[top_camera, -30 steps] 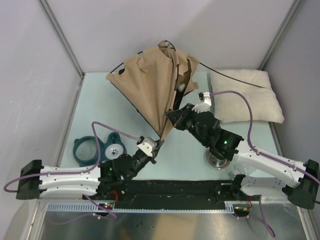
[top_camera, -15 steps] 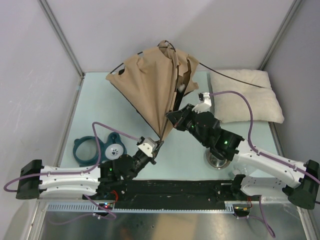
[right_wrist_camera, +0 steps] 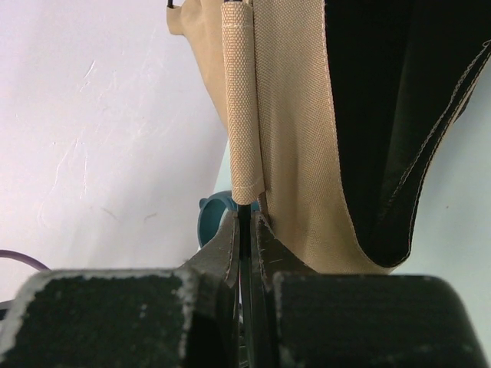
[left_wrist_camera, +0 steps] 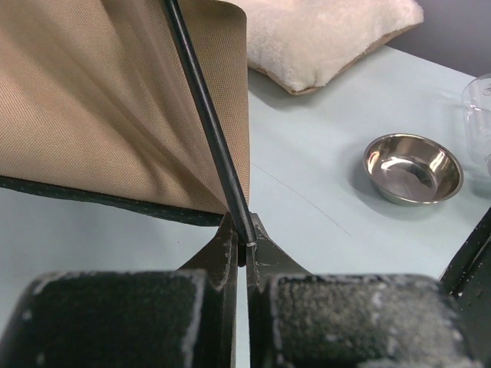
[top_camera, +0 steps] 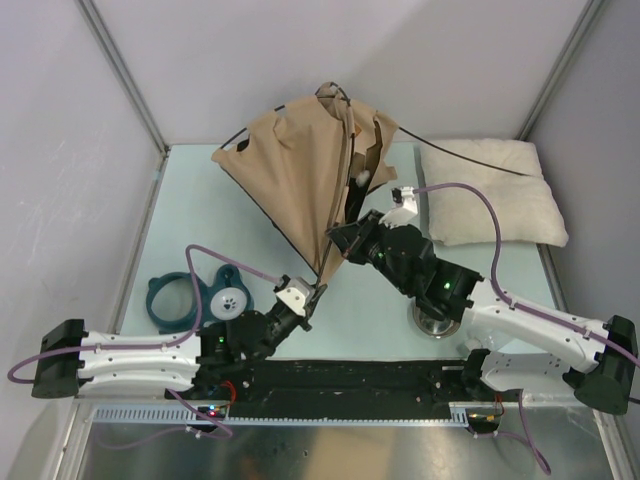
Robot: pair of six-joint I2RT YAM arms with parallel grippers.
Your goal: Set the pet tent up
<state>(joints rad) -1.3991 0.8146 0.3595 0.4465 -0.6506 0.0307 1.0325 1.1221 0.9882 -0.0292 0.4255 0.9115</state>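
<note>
The pet tent (top_camera: 300, 170) is standing half raised on the counter (top_camera: 200, 200), to the left of the pillow (top_camera: 495, 195), with its tan fabric hanging in loose folds from a peak. One thin black pole (left_wrist_camera: 207, 123) is running down the tent's near edge, away from the pillow. A second pole is arching out over the pillow.

The left fingers (left_wrist_camera: 222, 253) are clenching the bare lower tip of the pole. The right fingers (right_wrist_camera: 222, 249) are clenching the same pole higher up, nearer the pillow, just below the end of the tan sleeve (right_wrist_camera: 242, 107). A steel bowl (left_wrist_camera: 413, 169) is sitting on the counter, on the near side of the pillow.

Hazards, as judged from this position:
- The left fingers are holding only the pole's tip, so any bending load is likely to pull it free.
- Uneven pushing is likely to bunch the sleeve against the right fingers.
- A released pole may spring toward the pillow or topple the tent.
</note>
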